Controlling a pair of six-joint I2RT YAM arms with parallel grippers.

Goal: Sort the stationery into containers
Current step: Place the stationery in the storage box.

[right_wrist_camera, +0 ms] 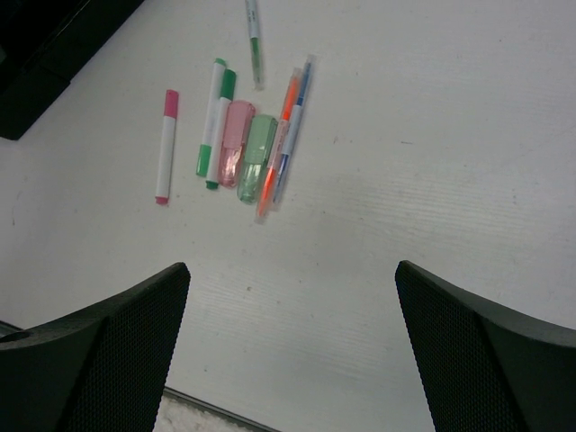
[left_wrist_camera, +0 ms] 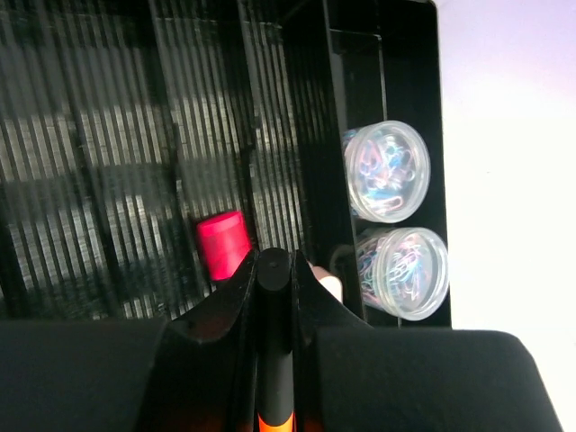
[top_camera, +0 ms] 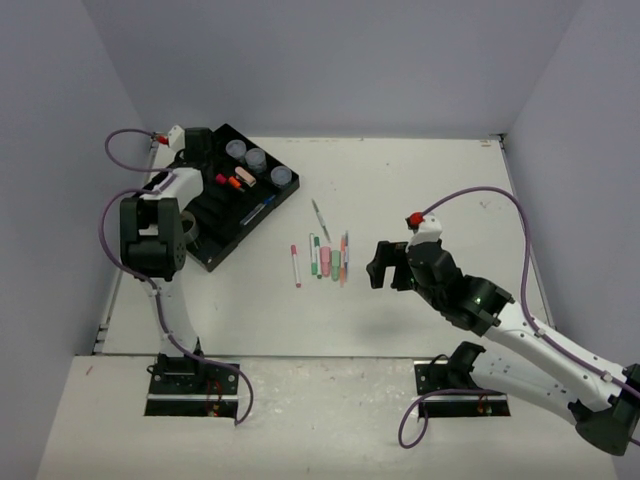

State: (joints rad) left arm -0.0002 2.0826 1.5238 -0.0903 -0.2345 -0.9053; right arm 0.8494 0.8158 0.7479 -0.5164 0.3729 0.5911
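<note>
1. The black tray (top_camera: 228, 232) lies at the far left corner of the bench (top_camera: 430, 200), turned at an angle to the bench edges.
2. The left claw (left_wrist_camera: 274, 286) hangs over the tray. Its jaws are closed on a black pen (left_wrist_camera: 274, 351), which runs lengthwise between the fingers and shows an orange band at the bottom edge of the wrist view.
3. Just beyond that claw, a pink-red marker (left_wrist_camera: 222, 245) lies in a ribbed compartment of the tray. Its near end is hidden behind the fingers.
4. Three round jars (top_camera: 256, 160) stand in a row along the tray's far right side. In the left wrist view two of them show clear lids with coloured clips inside.
5. Small red and pinkish pieces (top_camera: 235, 181) lie in the tray close to the jars. A blue pen (top_camera: 258, 212) lies in a compartment nearer the tray's right edge.
6. The right claw (right_wrist_camera: 292, 270) is spread wide and grips nothing. It hovers over bare bench near the loose group of pens, on its right side in the top view.
7. That group lies around the middle of the bench, well apart from the tray.
   - A pink-and-white marker (right_wrist_camera: 166, 146) lies slightly apart on the left.
   - Next come two green-and-white markers (right_wrist_camera: 209, 126), side by side.
   - After them are a pink highlighter (right_wrist_camera: 236, 144) and a green highlighter (right_wrist_camera: 257, 157).
   - An orange pen (right_wrist_camera: 277, 153) follows, with a blue-tipped pen (right_wrist_camera: 295, 117) pressed against it.
8. A thin green pen (right_wrist_camera: 255, 40) lies alone just beyond the group, toward the far edge.
</note>
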